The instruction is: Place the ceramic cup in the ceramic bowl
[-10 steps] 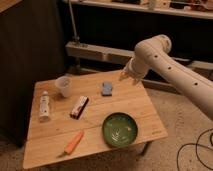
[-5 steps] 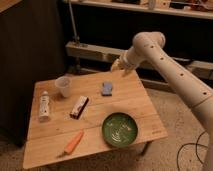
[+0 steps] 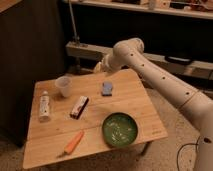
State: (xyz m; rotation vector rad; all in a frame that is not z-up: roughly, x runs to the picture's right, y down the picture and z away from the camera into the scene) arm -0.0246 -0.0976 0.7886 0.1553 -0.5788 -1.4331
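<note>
The ceramic cup is small and white and stands upright near the back left corner of the wooden table. The ceramic bowl is dark green with pale marks inside and sits near the table's front right. My gripper hangs above the table's back edge, to the right of the cup and well apart from it. It is far behind the bowl. The white arm reaches in from the right.
A white bottle with a label lies at the left. A dark snack bar lies mid-table, a blue sponge-like block behind the bowl, an orange carrot at the front left. Dark shelving stands behind the table.
The arm has swung left along the table's back edge, bringing the gripper closer to the cup. The objects on the table have not moved.
</note>
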